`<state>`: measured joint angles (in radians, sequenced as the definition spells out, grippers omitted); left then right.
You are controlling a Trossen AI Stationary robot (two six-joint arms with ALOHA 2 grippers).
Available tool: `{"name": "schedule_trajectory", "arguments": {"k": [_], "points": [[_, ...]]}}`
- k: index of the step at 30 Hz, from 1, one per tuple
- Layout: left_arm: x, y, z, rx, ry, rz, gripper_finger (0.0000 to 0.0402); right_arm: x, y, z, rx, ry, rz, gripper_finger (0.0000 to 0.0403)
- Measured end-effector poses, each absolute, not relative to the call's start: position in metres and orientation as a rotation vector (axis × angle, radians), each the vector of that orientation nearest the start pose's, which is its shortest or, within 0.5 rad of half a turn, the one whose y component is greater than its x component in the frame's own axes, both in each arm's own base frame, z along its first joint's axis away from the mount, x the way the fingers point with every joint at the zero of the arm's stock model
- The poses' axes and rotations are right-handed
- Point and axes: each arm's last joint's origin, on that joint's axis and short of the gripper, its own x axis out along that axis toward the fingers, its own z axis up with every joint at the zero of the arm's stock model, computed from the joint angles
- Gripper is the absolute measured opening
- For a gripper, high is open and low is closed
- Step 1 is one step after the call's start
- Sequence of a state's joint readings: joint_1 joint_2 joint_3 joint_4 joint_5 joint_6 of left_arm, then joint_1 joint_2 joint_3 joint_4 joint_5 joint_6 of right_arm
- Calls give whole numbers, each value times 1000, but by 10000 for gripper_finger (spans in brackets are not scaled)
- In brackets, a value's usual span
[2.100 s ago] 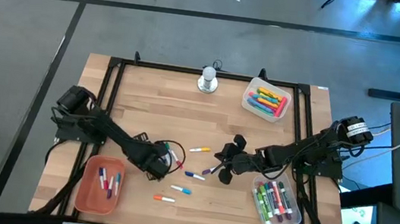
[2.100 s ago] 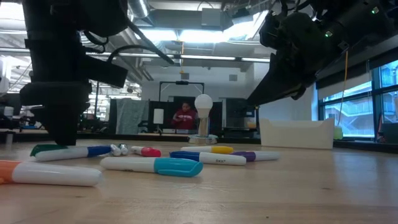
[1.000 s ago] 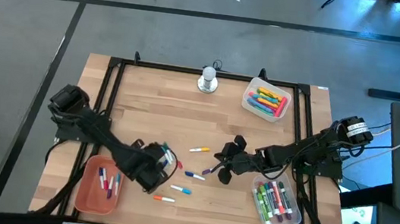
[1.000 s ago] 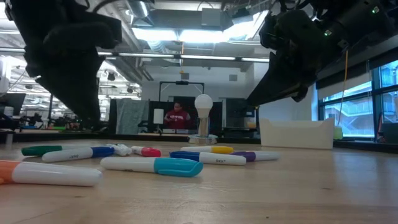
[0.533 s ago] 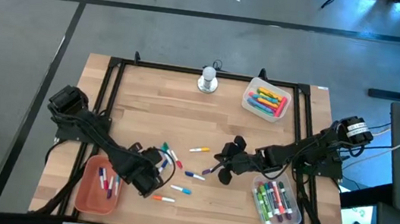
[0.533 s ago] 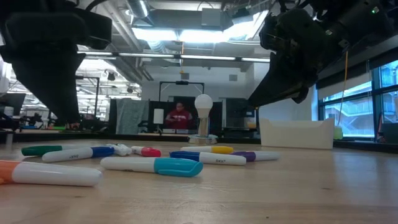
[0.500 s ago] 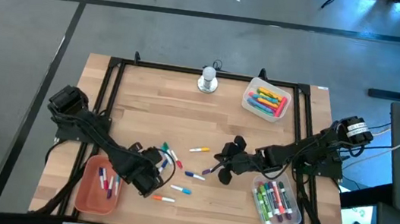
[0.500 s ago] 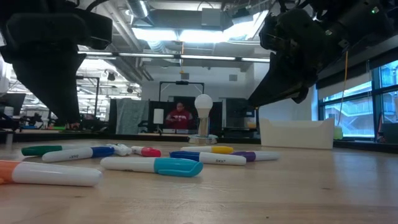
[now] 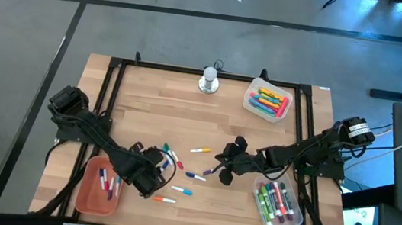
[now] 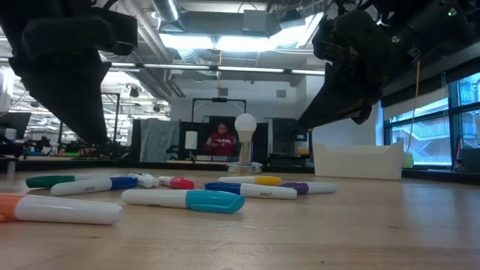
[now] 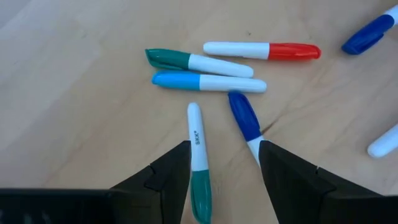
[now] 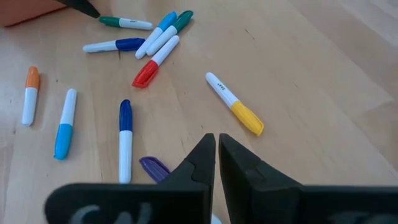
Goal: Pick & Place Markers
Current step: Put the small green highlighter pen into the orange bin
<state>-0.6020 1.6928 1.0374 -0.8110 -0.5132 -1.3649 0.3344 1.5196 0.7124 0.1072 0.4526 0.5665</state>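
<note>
Left gripper [image 11: 221,186] spread, straddling green-capped marker [image 11: 198,162] at lower centre, axis lengthwise between fingers; right gripper [image 12: 216,155] pressed together, empty.

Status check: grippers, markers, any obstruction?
Left gripper open, empty, above a green-capped marker. Right gripper shut, empty, parked mid-table. Loose markers scattered between them; nothing blocking.

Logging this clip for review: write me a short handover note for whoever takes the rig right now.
Left gripper: open, empty, hovering over a green-capped marker near the orange bowl.
Right gripper: shut, empty, waiting mid-table.
Done: several thin markers in the orange bowl; thick markers in the two clear trays.
Left: loose thin markers on the table between the arms, with green, blue, red, yellow, orange and purple caps.
</note>
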Motion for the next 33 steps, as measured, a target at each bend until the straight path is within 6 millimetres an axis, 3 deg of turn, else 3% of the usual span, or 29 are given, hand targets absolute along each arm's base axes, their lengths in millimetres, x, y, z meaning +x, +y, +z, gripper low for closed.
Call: {"name": "schedule_trajectory", "arguments": {"k": [16, 23, 33], "points": [[250, -152, 173, -318, 944, 706, 180, 278, 81, 171, 171, 591, -321, 23], [251, -151, 172, -296, 952, 700, 174, 278, 83, 170, 286, 603, -313, 23], [252, -152, 169, -311, 892, 741, 174, 278, 81, 170, 270, 608, -301, 23]]}}
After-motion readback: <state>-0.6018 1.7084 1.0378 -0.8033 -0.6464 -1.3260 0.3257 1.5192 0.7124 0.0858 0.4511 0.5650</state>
